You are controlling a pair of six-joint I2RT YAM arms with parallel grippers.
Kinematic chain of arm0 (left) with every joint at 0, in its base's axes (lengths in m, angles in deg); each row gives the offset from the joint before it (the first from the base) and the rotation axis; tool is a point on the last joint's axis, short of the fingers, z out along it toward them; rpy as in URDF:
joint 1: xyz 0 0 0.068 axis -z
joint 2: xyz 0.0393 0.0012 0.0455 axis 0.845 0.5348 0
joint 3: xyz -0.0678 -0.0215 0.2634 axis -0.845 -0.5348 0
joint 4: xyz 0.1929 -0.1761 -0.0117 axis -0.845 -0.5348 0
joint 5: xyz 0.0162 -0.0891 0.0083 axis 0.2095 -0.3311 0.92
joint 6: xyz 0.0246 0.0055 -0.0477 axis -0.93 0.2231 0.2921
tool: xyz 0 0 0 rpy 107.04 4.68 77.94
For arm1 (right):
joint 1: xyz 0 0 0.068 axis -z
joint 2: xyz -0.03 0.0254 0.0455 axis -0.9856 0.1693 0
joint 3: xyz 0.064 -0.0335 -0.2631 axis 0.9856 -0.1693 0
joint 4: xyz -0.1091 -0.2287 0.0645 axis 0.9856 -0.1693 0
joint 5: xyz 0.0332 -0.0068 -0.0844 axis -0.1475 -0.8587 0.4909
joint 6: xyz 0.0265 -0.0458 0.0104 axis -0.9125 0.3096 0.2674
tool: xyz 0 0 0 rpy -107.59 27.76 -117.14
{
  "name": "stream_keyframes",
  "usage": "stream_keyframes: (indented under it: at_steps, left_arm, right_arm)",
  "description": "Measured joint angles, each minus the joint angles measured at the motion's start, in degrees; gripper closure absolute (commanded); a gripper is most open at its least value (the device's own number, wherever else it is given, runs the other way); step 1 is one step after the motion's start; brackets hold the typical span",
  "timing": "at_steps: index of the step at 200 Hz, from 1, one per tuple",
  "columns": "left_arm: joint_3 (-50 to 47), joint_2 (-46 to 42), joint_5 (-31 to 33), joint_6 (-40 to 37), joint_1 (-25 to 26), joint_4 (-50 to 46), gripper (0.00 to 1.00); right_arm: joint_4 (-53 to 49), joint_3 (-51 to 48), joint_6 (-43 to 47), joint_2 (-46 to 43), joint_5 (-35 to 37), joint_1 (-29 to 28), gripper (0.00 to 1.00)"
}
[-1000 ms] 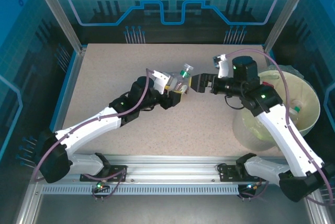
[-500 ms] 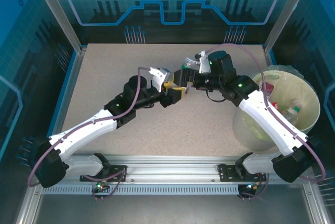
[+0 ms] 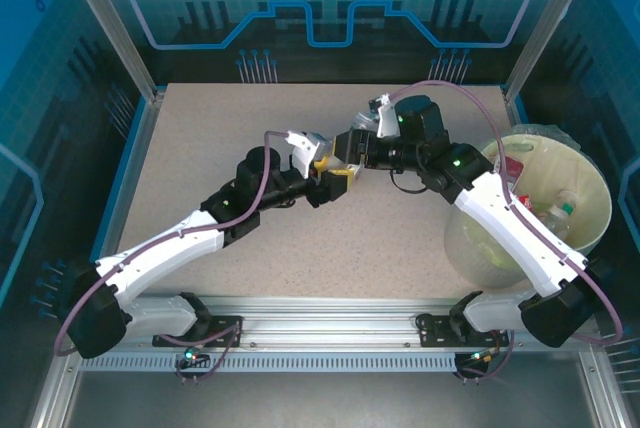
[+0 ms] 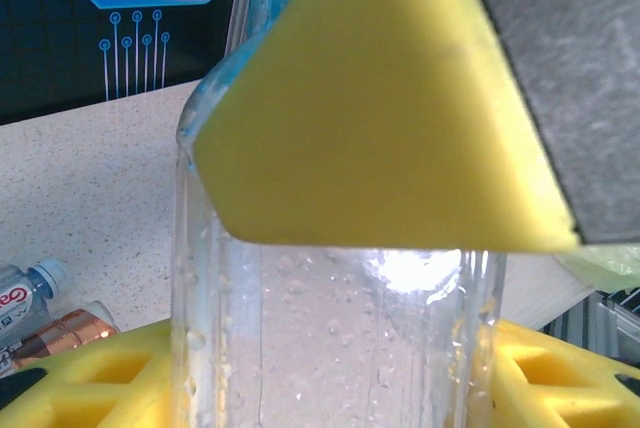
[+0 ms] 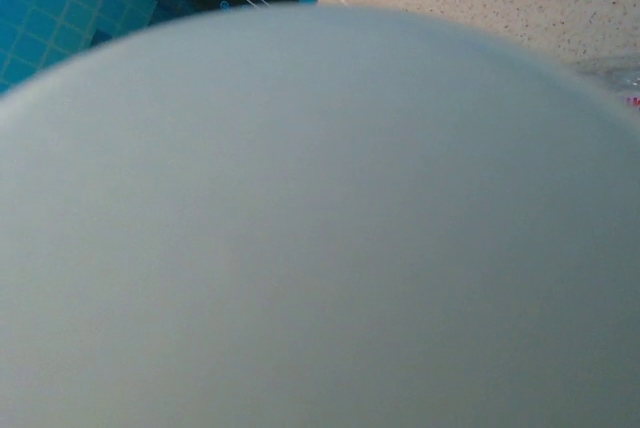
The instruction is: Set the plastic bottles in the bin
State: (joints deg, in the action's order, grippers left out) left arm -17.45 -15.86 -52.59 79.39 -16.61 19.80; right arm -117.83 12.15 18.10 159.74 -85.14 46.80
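A clear plastic bottle (image 4: 340,338), beaded with droplets inside, stands between the yellow fingers (image 4: 85,378) of my left gripper (image 3: 337,176), which is shut on it above the middle of the table. My right gripper (image 3: 351,148) has closed in over the bottle's top from the right, and its jaws are hidden from above. A pale blurred rounded surface (image 5: 320,238) blocks the right wrist lens. The bin (image 3: 585,233) stands at the table's right edge with a red-labelled bottle (image 3: 510,165) and a green-capped one (image 3: 563,211) inside.
Two more bottles lie on the table low in the left wrist view, one white-labelled (image 4: 22,293) and one copper-coloured (image 4: 60,333). A yellow wedge with a grey block (image 4: 400,98) hangs close over the held bottle. The right arm (image 3: 500,218) stretches from the bin's side to the centre.
The right gripper came left a little way to the bottle's top, and the green cap is now covered by it. The left gripper kept its hold and shifted slightly.
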Motion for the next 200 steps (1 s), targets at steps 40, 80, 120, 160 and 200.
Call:
stream_keyframes:
  at_steps: [40, 80, 120, 160, 200]
  left_arm:
    - [0.02, 0.24, -0.59, 0.68, 0.74, 0.96, 0.05]
    - [-1.60, -0.72, 3.67, 2.05, 0.85, 3.30, 0.01]
    - [-4.61, -2.78, 12.39, 3.74, -0.42, 3.87, 0.01]
    - [-5.55, -2.54, 17.97, 8.15, -4.11, 3.32, 0.01]
    - [-5.49, -0.55, 19.41, 11.85, -6.84, 0.98, 0.01]
  right_arm:
    - [-2.16, -0.42, 1.66, -2.75, 3.74, -0.68, 0.55]
    - [-11.39, 2.82, 8.17, -8.24, 16.46, 0.26, 0.56]
    - [-20.72, 7.63, 13.81, -17.49, 28.37, 3.23, 0.56]
    - [-30.10, 11.39, 16.44, -25.51, 38.10, 9.31, 0.56]
    - [-40.37, 15.06, 17.84, -24.30, 44.74, 18.23, 0.53]
